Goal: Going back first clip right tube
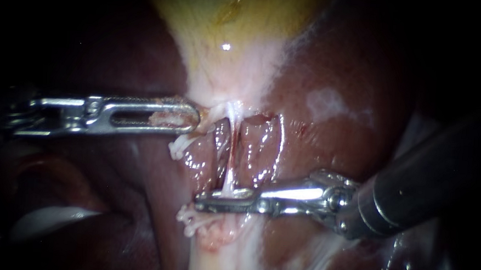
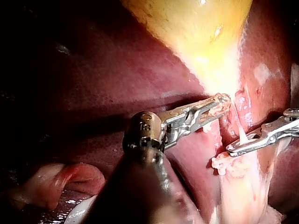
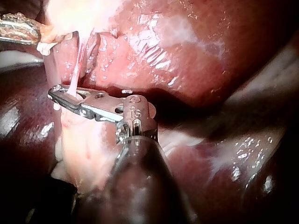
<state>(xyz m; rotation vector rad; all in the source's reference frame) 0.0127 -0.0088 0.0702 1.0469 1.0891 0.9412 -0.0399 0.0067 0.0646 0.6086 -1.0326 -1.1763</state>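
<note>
The left instrument (image 1: 193, 120) enters from the left side, its shaft almost level over the dark liver (image 1: 338, 151). Its pincer is closed: the two jaws lie together on a bit of pale tissue (image 1: 207, 112) at the narrow neck of the gallbladder (image 1: 230, 24), and a white clip hangs just under the tip. From this neck a thin white tube (image 1: 231, 162) runs straight through a wet hollow between two liver surfaces, toward a wider pale stalk (image 1: 217, 260). At the far end of the tube, just before the stalk, the pincer of the right instrument (image 1: 204, 203) is closed on it, with one jaw at each side and both touching the tube. Whether a clip sits there I cannot tell, because the jaws hide this place. The thick dark shaft of the right instrument leads off to the right, over the glistening liver.
</note>
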